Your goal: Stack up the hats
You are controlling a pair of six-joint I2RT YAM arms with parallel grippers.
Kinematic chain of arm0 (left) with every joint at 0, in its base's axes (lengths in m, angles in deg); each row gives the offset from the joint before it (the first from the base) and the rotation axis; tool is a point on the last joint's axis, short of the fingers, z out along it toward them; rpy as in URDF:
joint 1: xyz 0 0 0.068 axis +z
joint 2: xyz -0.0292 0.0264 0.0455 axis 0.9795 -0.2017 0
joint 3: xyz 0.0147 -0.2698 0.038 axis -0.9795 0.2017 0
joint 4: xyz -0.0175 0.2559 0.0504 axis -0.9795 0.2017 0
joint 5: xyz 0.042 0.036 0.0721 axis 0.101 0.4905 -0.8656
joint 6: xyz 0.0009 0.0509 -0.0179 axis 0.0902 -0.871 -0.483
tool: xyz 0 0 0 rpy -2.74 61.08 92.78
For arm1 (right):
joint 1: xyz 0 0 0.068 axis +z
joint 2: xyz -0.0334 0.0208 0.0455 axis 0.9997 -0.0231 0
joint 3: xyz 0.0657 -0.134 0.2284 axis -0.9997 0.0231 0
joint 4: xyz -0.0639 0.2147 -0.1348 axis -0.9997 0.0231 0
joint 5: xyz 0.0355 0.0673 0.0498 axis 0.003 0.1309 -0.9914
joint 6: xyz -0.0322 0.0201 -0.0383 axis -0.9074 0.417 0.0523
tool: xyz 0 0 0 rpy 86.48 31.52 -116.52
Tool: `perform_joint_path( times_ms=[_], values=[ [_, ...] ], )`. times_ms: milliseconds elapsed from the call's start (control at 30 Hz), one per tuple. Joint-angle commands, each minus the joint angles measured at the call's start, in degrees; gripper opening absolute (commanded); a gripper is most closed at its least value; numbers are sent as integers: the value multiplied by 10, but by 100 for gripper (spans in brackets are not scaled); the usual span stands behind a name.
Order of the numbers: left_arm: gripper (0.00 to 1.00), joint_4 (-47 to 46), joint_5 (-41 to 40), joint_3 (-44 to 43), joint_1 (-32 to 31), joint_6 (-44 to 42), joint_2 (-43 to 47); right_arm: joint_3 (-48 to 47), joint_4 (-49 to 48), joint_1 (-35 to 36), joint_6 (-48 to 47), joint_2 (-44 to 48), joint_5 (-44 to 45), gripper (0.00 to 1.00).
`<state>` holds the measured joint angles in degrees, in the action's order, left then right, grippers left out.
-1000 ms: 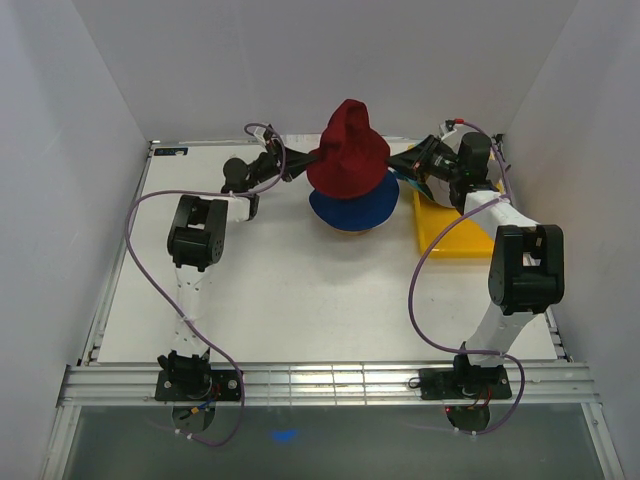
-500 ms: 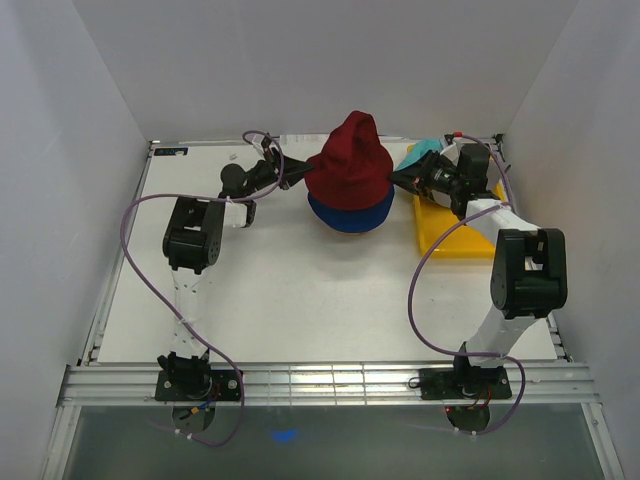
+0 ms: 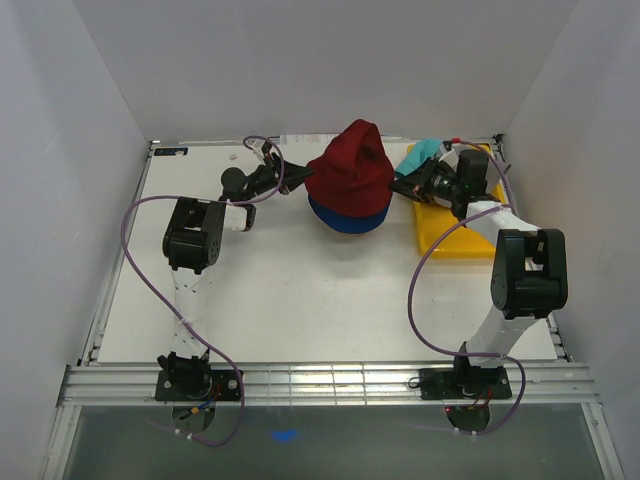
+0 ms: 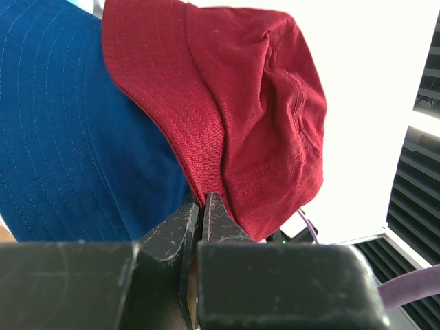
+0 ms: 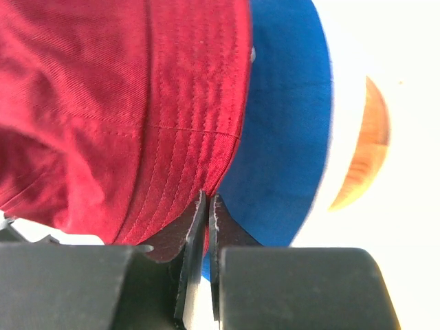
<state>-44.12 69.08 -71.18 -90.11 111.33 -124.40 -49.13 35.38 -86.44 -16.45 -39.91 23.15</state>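
Note:
The dark red hat (image 3: 349,172) sits over the royal blue hat (image 3: 348,216) at the back middle of the table. My left gripper (image 3: 296,178) is shut on the red hat's left brim (image 4: 199,165), with the blue hat (image 4: 69,137) below it. My right gripper (image 3: 398,184) is shut on the red hat's right brim (image 5: 206,158), above the blue hat (image 5: 282,124). A teal hat (image 3: 422,154) shows behind my right arm on the yellow tray. The light grey hat shows partly behind my right gripper, on the yellow tray.
The yellow tray (image 3: 447,232) lies at the back right under my right arm. The wooden stand (image 5: 364,155) shows under the blue hat. White walls close in the table on three sides.
The red hat has come down lower over the blue hat, covering more of it. Both grippers have moved down and slightly apart, still holding its brim.

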Motion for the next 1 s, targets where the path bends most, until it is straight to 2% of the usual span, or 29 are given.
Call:
perform_joint_path(
  times_ms=[0,400,667,967],
  values=[
    [0,-121,6,10,3,-14,15,10,65,-5,-60,-5,30,8],
    [0,-69,-4,29,9,-44,10,-25,178,-7,-153,-18,91,8],
    [0,-47,-21,54,15,-55,-2,-41,201,-6,-172,-24,100,8],
    [0,34,-47,79,21,-92,4,-55,244,-5,-200,-35,121,8]
  ],
)
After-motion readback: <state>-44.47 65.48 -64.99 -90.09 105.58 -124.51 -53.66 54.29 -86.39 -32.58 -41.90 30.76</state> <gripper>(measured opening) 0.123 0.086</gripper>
